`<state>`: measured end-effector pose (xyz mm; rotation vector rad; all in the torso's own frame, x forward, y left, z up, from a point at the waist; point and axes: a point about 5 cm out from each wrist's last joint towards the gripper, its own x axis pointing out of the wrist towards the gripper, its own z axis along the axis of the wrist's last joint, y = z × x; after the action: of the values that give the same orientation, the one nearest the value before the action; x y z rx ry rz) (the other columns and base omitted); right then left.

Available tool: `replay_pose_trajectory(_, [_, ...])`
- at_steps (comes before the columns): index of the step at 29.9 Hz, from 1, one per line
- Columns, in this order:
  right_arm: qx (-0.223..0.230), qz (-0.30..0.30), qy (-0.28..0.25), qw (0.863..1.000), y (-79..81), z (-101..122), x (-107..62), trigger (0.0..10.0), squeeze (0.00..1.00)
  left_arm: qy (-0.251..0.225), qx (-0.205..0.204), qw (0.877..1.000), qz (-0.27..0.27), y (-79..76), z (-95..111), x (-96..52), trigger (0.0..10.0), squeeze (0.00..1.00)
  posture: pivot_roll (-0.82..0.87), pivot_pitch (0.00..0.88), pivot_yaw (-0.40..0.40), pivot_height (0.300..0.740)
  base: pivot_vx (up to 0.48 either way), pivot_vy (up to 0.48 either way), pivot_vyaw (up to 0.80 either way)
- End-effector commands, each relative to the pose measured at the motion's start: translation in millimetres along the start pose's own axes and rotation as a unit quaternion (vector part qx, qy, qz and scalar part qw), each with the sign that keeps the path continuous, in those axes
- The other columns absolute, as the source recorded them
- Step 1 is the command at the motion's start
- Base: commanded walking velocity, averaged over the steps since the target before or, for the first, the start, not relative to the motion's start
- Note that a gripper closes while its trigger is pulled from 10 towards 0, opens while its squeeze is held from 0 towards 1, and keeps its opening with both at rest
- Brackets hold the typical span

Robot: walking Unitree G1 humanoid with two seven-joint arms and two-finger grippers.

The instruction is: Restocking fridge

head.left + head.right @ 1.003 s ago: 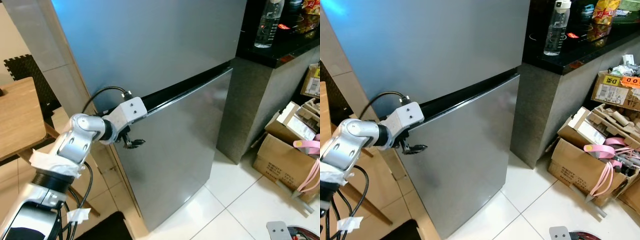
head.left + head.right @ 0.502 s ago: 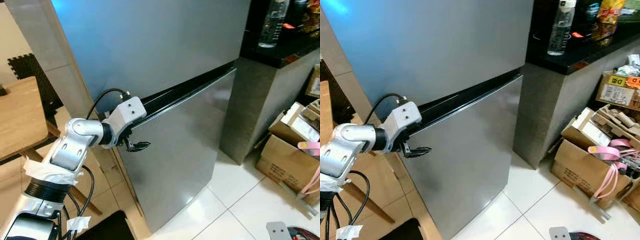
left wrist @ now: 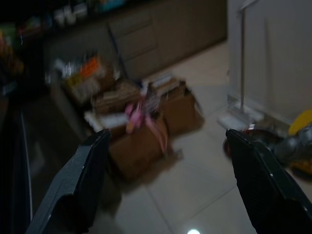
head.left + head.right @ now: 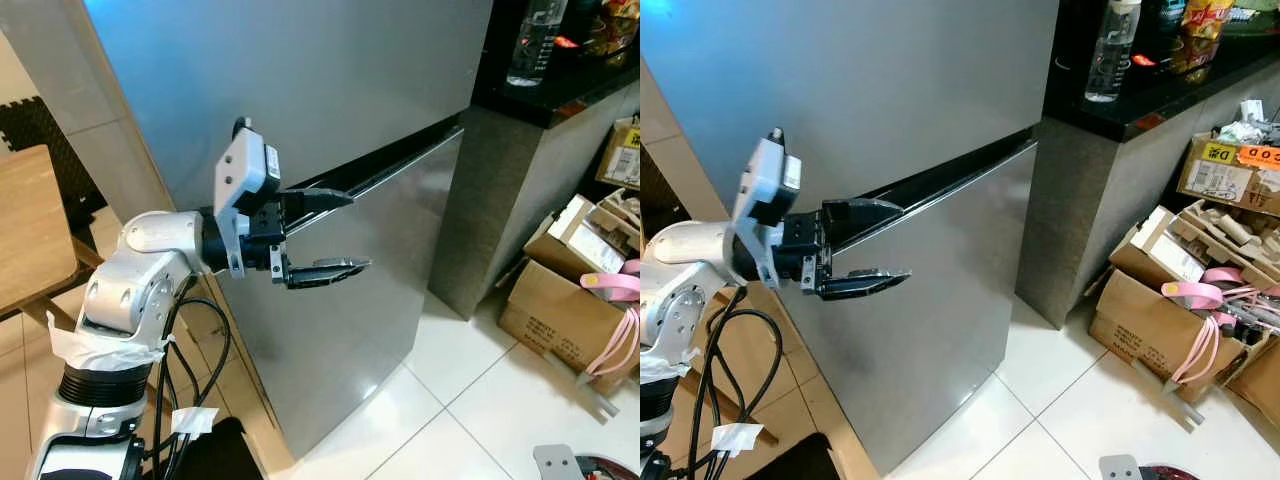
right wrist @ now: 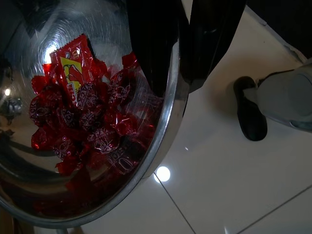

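Left gripper (image 4: 335,232), jaws wide and empty, faces the fridge door seam (image 4: 400,165) for opening; right gripper (image 5: 190,44) pinches the candy bowl (image 5: 97,122) rim.

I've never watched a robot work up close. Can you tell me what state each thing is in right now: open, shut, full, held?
Fridge: upper door shut, lower door slightly ajar.
Left gripper: open, empty, in front of the fridge's door seam.
Right gripper: shut on the metal bowl.
Metal bowl: holds red wrapped candies.
Water bottle: upright on the counter.
Cardboard boxes: open, cluttered.
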<state>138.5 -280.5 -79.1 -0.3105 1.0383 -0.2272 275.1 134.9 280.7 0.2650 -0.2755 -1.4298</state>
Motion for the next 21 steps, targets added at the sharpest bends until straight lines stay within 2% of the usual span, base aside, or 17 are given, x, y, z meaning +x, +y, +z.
replay_pose_trajectory(1, [-0.001,-0.006,-0.008,1.0,-1.8,4,0.6,10.0,0.0,-0.026,0.012,1.0,0.001,0.0,9,-1.0,10.0,0.0,-0.11,0.0,0.029,0.74,0.0,0.0,0.0])
replay_pose_trajectory(4, [-0.001,-0.006,-0.007,1.0,-1.9,4,0.6,10.0,0.0,-0.019,0.016,1.0,0.012,2.6,8,-2.6,10.0,0.0,-0.11,0.0,0.029,0.74,0.0,0.0,0.0])
replay_pose_trajectory(6, [-0.001,-0.006,-0.007,1.0,-1.9,3,0.5,10.0,0.0,0.018,0.017,0.998,0.049,10.0,-2,-7.8,10.0,0.0,-0.11,0.0,0.031,0.74,0.0,0.0,0.0])
replay_pose_trajectory(9, [-0.001,-0.006,-0.006,1.0,-2.0,3,0.5,10.0,0.0,0.043,0.016,0.997,0.068,13.2,-9,-12.2,10.0,0.0,-0.11,0.0,0.031,0.74,0.0,0.0,0.0])
replay_pose_trajectory(10, [-0.001,-0.006,-0.006,1.0,-2.0,3,0.4,10.0,0.0,0.063,0.016,0.994,0.088,16.5,-14,-18.7,10.0,0.0,-0.11,0.0,0.031,0.74,0.0,0.0,0.0])
replay_pose_trajectory(11, [-0.001,-0.006,-0.006,1.0,-2.0,3,0.4,10.0,0.0,0.063,0.016,0.994,0.088,16.5,-14,-18.7,10.0,0.0,-0.11,0.0,0.031,0.74,0.0,0.0,0.0])
replay_pose_trajectory(12, [-0.001,-0.006,-0.006,1.0,-2.1,3,0.4,10.0,0.0,0.075,0.015,0.992,0.105,19.0,-16,-25.7,10.0,0.0,-0.11,0.0,0.031,0.74,0.0,0.0,0.0])
replay_pose_trajectory(13, [-0.001,-0.006,-0.006,1.0,-2.1,3,0.4,10.0,0.0,0.075,0.015,0.992,0.105,19.0,-16,-25.7,10.0,0.0,-0.11,0.0,0.031,0.74,0.0,0.0,0.0])
replay_pose_trajectory(14, [-0.001,-0.006,-0.006,1.0,-2.2,3,0.4,10.0,0.0,0.076,0.013,0.99,0.118,20.3,-15,-35.0,10.0,0.0,-0.11,0.0,0.031,0.74,0.0,0.0,0.0])
replay_pose_trajectory(16, [-0.001,-0.006,-0.006,1.0,-2.2,3,0.4,10.0,0.0,0.076,0.013,0.99,0.118,20.3,-15,-35.0,10.0,0.0,-0.11,0.0,0.031,0.74,0.0,0.0,0.0])
replay_pose_trajectory(17, [-0.001,-0.006,-0.006,1.0,-2.4,3,0.4,10.0,0.0,0.07,0.01,0.988,0.134,21.6,-12,-45.2,10.0,0.0,-0.11,0.0,0.032,0.74,0.0,0.0,0.0])
replay_pose_trajectory(18, [-0.001,-0.007,-0.006,1.0,-2.7,3,0.4,10.0,0.0,0.042,-0.003,0.99,0.133,17.3,-7,-59.4,10.0,0.0,-0.1,0.0,0.031,0.74,0.0,0.0,0.0])
replay_pose_trajectory(19, [-0.001,-0.007,-0.006,1.0,-2.7,3,0.4,10.0,0.0,0.042,-0.003,0.99,0.133,17.3,-7,-59.4,10.0,0.0,-0.1,0.0,0.031,0.74,0.0,0.0,0.0])
replay_pose_trajectory(20, [-0.001,-0.007,-0.005,1.0,-2.9,3,0.4,10.0,0.0,0.015,-0.012,0.992,0.124,11.5,-2,-70.4,10.0,0.0,-0.1,0.0,0.031,0.74,0.0,0.0,0.0])
replay_pose_trajectory(21, [-0.001,-0.007,-0.005,1.0,-2.9,3,0.4,10.0,0.0,0.015,-0.012,0.992,0.124,11.5,-2,-70.4,10.0,0.0,-0.1,0.0,0.031,0.74,0.0,0.0,0.0])
